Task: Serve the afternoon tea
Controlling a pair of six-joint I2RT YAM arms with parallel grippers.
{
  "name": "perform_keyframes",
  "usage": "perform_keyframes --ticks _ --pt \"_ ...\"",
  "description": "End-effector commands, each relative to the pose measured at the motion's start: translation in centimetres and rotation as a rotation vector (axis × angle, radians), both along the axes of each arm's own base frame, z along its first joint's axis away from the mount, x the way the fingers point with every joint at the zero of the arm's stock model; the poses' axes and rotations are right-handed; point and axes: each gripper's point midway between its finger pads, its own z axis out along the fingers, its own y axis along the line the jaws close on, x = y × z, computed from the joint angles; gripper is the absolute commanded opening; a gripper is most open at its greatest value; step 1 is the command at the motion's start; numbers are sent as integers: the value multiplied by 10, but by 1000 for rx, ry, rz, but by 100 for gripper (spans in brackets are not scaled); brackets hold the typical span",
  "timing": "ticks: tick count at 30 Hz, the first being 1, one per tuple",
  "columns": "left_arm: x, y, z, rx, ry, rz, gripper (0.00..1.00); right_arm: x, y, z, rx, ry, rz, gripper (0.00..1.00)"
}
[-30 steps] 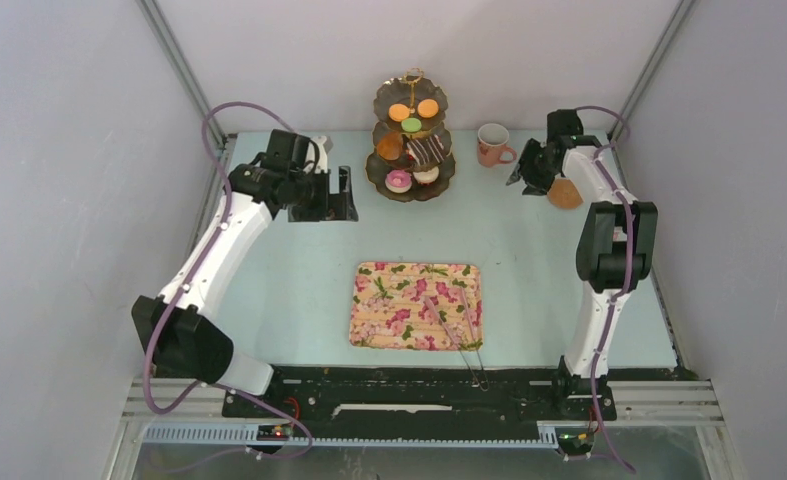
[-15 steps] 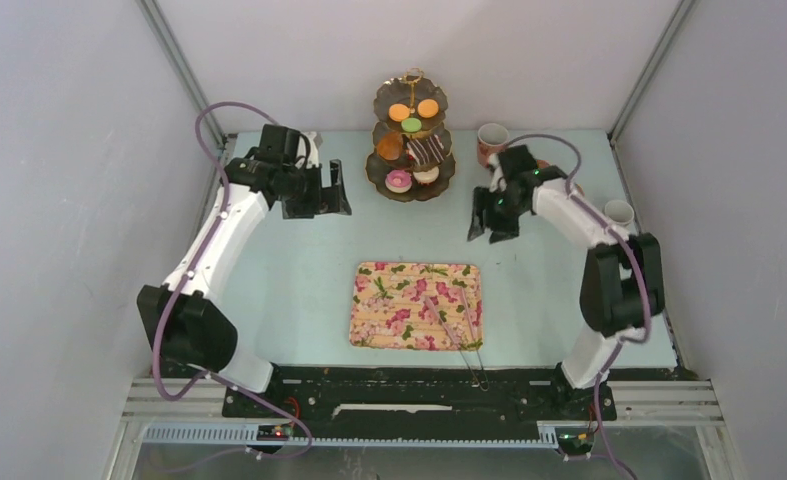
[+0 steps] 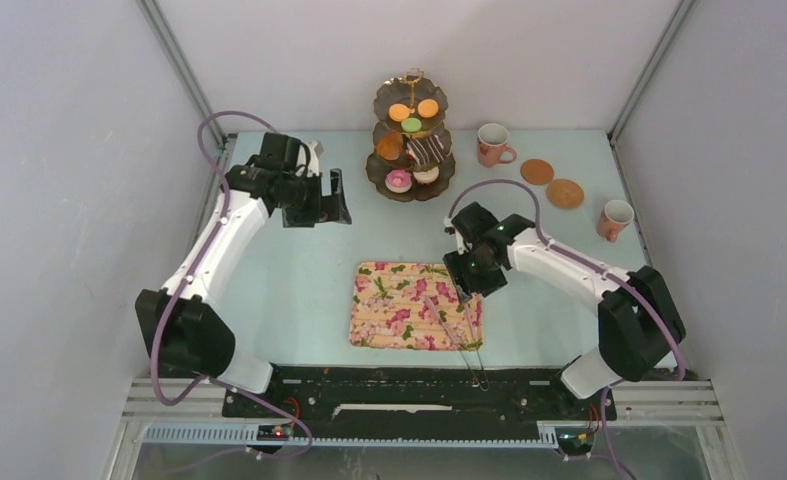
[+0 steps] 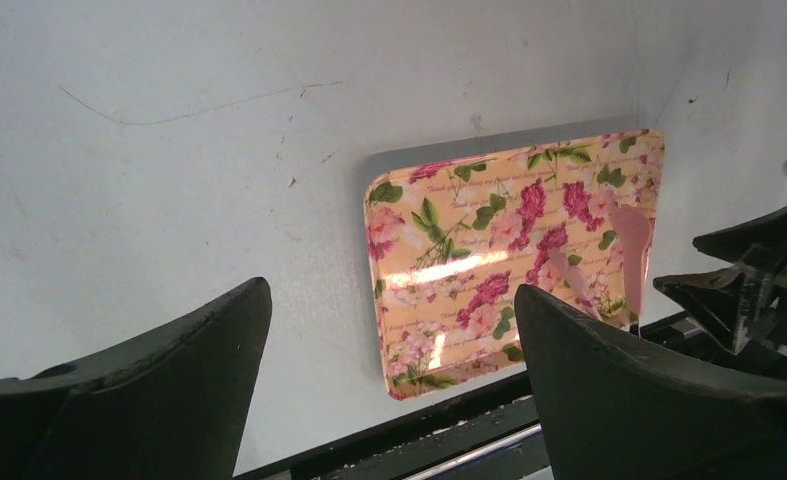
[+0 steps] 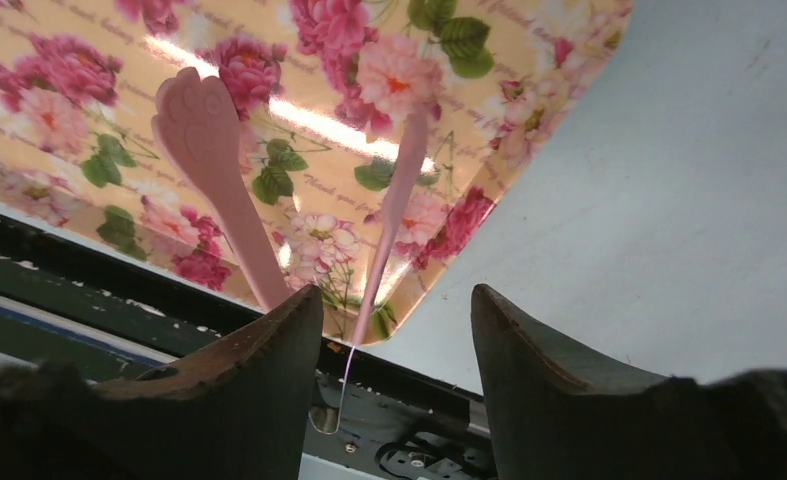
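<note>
Swinging over: I am bringing my right gripper (image 3: 466,280) away from the far right corner and down to the right edge of the tray (image 3: 374,325), just above the tongs (image 3: 461,325).
Right gripper: I am closing its jaws; they are standing partly apart and holding nothing, with the tongs' pink arms lying just ahead.
Left gripper (image 3: 334,197): I am keeping it wide apart and empty, hovering left of the stand (image 3: 377,170), hardly shifted.
Pastries (image 3: 425,150): they are sitting on the stand at the far edge, well apart from both grippers.
Mug (image 3: 491,145), coasters (image 3: 537,171): they are showing again at far right, now my arm is gone.
Meaning: I am judging the tongs to be my first pick; no serving is under way yet.
</note>
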Motion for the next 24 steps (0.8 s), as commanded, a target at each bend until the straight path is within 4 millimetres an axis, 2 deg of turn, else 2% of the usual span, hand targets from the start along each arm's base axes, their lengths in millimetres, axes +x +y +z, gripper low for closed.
perform_keyframes --ticks 1,9,13,20,24 --pt "-3 4 20 1 -79 -17 98 2 -5 -17 -96 -24 40 56" --pt "-5 5 24 3 -92 -19 98 1 3 -42 -137 8 117 44" --pt "-8 6 23 10 -94 -20 98 0 10 -45 -151 9 168 35" --pt "-9 6 24 7 -98 -21 98 16 10 -50 -288 -1 268 6" --pt "-12 8 23 18 -100 -23 98 32 12 -40 -335 -43 337 5"
